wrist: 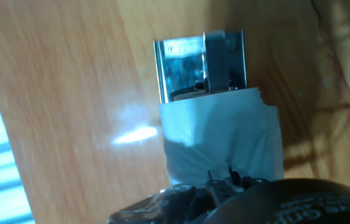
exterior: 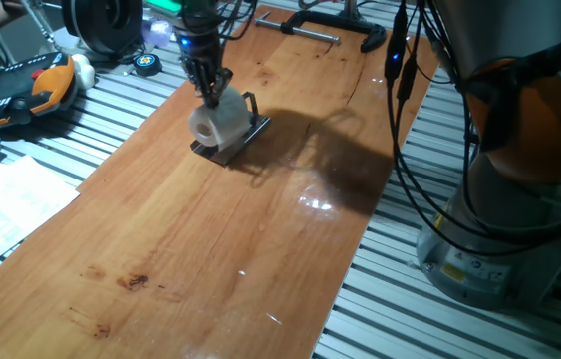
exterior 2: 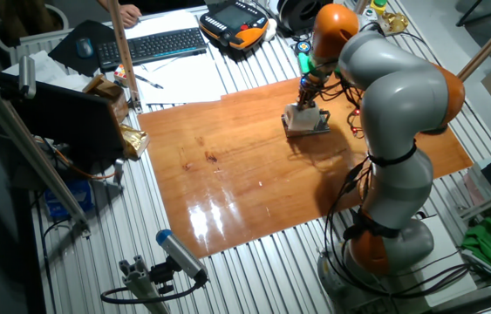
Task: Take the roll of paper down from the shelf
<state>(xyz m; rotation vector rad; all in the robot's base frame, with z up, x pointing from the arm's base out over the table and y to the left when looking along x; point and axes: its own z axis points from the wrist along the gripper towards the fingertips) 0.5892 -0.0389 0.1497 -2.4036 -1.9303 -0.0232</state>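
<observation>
A: Hand view: roll of paper [wrist: 224, 140] sits right under the gripper [wrist: 224, 180], soft white, crinkled, w/ a loose sheet edge. Just past it, the shelf [wrist: 199, 65], a shiny flat metal plate w/ a thin upright wire.

B: Task status?

A: Looks like the grasp stage. One fixed view has the gripper [exterior: 212, 90] down on top of the roll of paper [exterior: 216, 122], which is on the shelf [exterior: 232, 140], so not taken down yet. Left, I'd judge: lift it clear of the wire, set it on the wooden board [exterior: 210, 249].

B: Jaws?

A: Fingertips are at the roll, but can't tell if they're actually pinching it; the hand's own body hides them. Board's glossy, smooth, w/ glare patches near the gripper.
</observation>
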